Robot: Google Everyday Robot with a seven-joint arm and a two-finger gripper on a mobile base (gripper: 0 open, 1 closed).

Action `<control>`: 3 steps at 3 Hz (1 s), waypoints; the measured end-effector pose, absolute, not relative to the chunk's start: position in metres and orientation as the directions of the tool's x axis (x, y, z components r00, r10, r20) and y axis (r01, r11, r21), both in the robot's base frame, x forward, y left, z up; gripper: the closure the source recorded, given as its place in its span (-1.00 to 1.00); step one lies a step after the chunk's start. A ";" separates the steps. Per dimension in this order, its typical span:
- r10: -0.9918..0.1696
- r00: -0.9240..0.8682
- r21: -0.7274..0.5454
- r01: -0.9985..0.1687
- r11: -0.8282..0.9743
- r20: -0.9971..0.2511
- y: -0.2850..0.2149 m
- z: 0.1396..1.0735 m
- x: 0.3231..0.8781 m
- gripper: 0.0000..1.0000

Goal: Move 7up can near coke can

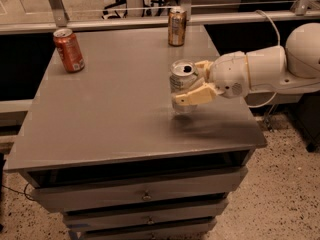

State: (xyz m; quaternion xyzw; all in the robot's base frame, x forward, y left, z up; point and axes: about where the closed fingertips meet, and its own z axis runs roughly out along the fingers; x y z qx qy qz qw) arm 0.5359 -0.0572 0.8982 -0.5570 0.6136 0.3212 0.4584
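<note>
Gripper (186, 84) clasps 7up can (178, 81), brown-gold can (176, 27) behind.

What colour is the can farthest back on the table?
Brown-gold can, camera view. The gripper, right of centre, holds the 7up can.

Cream gripper (187, 85) — around silver 7up can (179, 80).

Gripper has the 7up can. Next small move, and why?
Probably carry it left and toward the back: the gripper is shut on the silver-white, green-labelled 7up can at the right of the grey table, while the red-orange coke can stands at the far-left corner.
</note>
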 end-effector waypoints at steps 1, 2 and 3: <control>-0.338 0.065 -0.130 -0.976 0.173 -0.939 -0.036 0.895 0.560 1.00; -0.322 0.115 -0.168 -0.975 0.143 -0.940 -0.008 0.895 0.596 1.00; -0.308 0.179 -0.215 -0.973 0.087 -0.934 0.034 0.905 0.636 1.00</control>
